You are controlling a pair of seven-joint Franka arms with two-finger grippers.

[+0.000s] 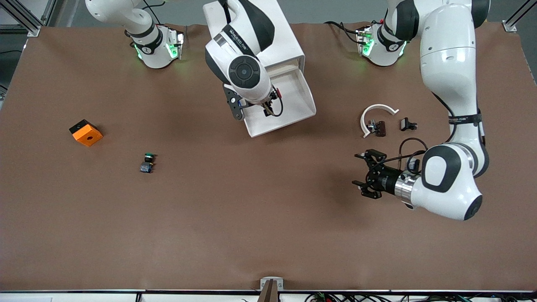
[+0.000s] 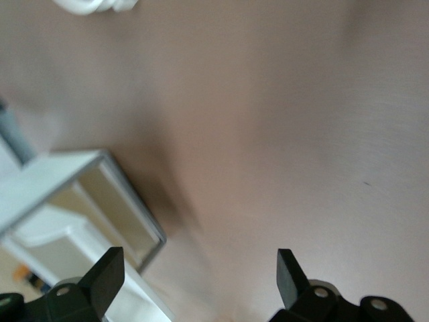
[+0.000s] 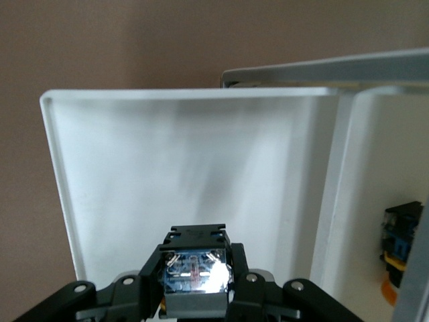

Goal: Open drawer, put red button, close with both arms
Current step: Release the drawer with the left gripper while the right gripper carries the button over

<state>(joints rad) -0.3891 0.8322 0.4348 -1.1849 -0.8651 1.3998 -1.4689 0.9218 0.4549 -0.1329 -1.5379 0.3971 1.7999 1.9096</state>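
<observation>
Hovering over the open white plastic drawer (image 1: 289, 98), the right claw (image 1: 268, 110) is clamping the dark block-bodied red button (image 3: 195, 276); at the drawer's four o'clock, the left claw (image 1: 366, 174) is gaping empty above the brown counter (image 1: 251, 209)

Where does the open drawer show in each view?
Front view: open drawer at top centre, under the right hand.
Left wrist view: its grey-edged corner, beside the open left hand.
Right wrist view: white tray filling most of the picture, under the held red button.
Shared landmark: the brown table.
</observation>
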